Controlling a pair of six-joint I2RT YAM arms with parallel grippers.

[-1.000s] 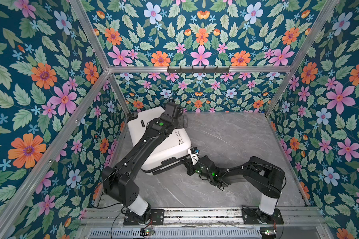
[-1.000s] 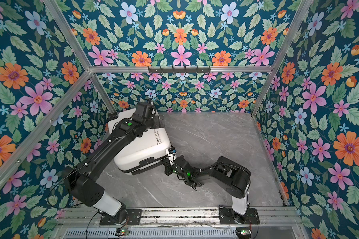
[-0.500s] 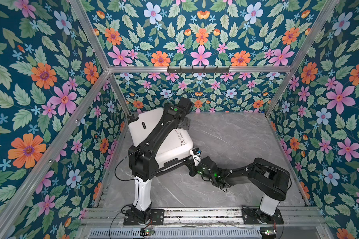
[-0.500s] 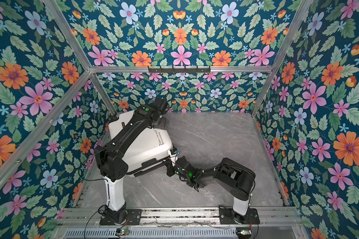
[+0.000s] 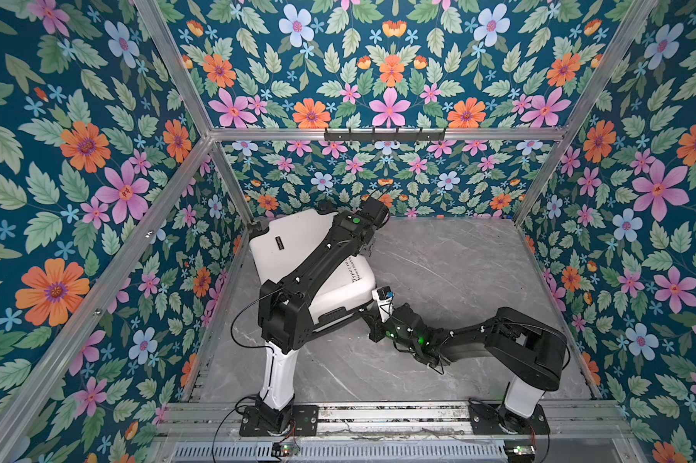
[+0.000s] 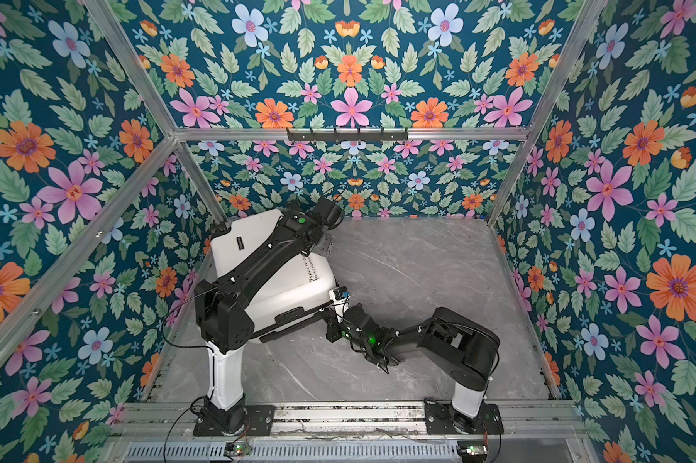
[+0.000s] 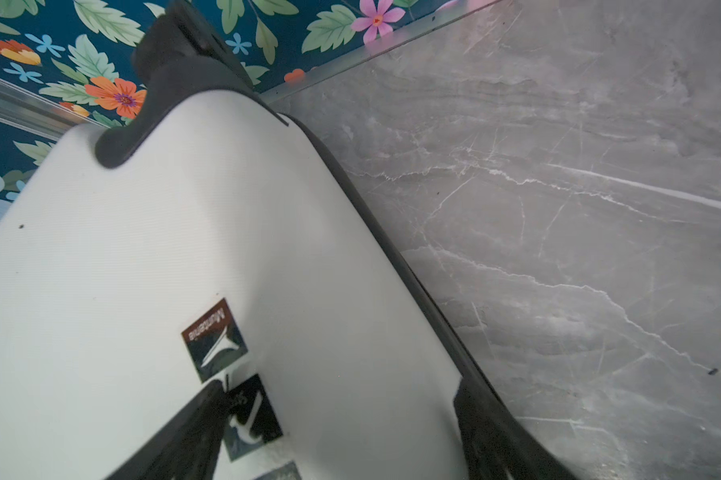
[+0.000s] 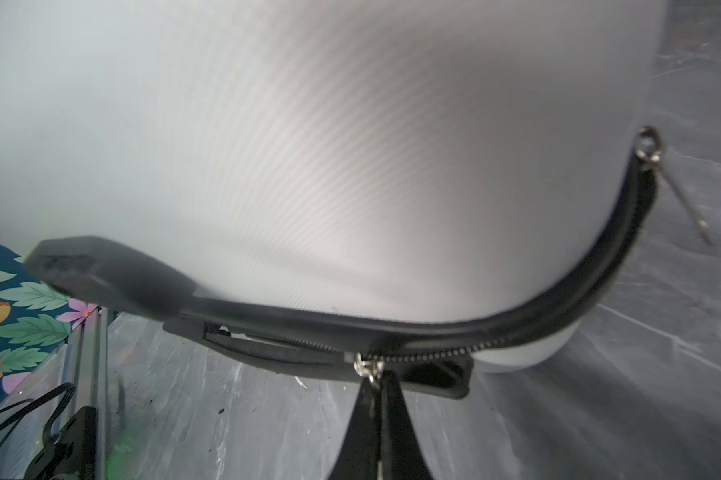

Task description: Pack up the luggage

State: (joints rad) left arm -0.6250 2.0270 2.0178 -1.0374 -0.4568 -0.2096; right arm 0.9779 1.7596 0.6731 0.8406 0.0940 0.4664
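Right wrist view: luggage [image 8: 308,145] lid down, contents hidden; right gripper [image 8: 377,415] pressed together on the zipper pull [image 8: 369,370]; left gripper [image 7: 340,390] spread wide over its edge.

We see walls [image 5: 77,160] on three sides papered in dark teal with pink, orange and blue flowers, framed by aluminium bars [image 5: 258,133]. A black hook rail [image 5: 384,134] sits on the back bar. The bench [image 5: 438,260] is grey, marble-veined.
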